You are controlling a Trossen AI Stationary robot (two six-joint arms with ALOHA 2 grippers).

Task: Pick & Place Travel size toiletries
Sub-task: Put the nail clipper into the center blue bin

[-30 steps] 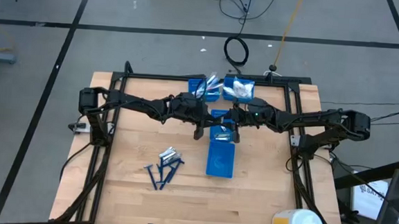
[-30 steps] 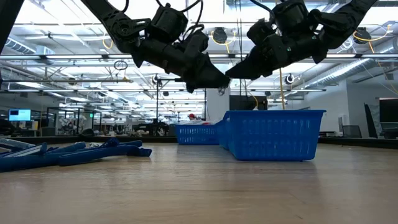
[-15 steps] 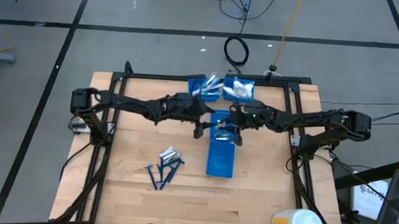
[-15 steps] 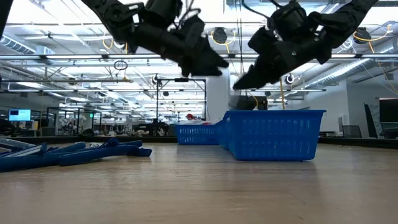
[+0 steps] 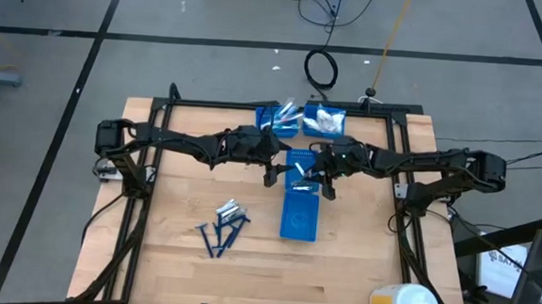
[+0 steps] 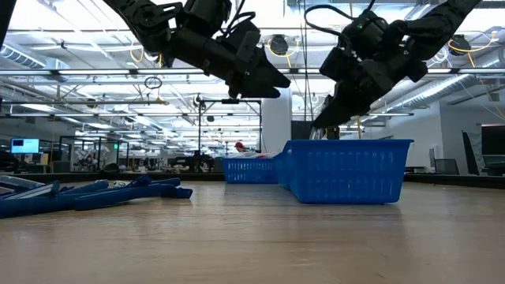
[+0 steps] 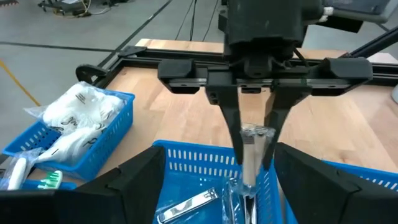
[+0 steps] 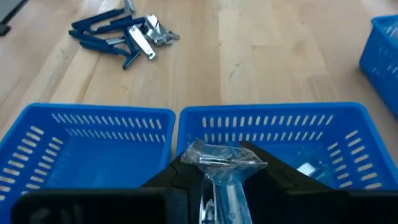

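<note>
My right gripper [image 7: 254,155] is shut on a silvery nail clipper in a clear wrapper [image 8: 219,160]. It hangs over the middle blue bin [image 5: 299,159] at the table's centre. Facing it, my left gripper [image 6: 268,82] stands open with nothing between its fingers, a little to the left and higher. A few silvery items lie in the bin below. More toiletries, dark blue razors and silvery nail clippers, lie in a loose pile on the wood at the near left. My right gripper pinches the wrapped nail clipper between its two fingers [image 7: 233,127]. The fingers slant down from the table's right side. The crumpled end of the wrapper [image 8: 221,155] sticks out past the fingertips. The nail clipper hangs clear above the bin.
A longer blue bin [image 5: 299,216] lies just nearer than the middle one. Two more bins stand at the far edge, one with sticks [image 5: 278,120] and one with white packets [image 5: 324,120]. The bare wood on the near right is free.
My left gripper has opened and let go of the wrapped nail clipper. My right gripper keeps the nail clipper and has tipped its fingers down toward the middle bin.
</note>
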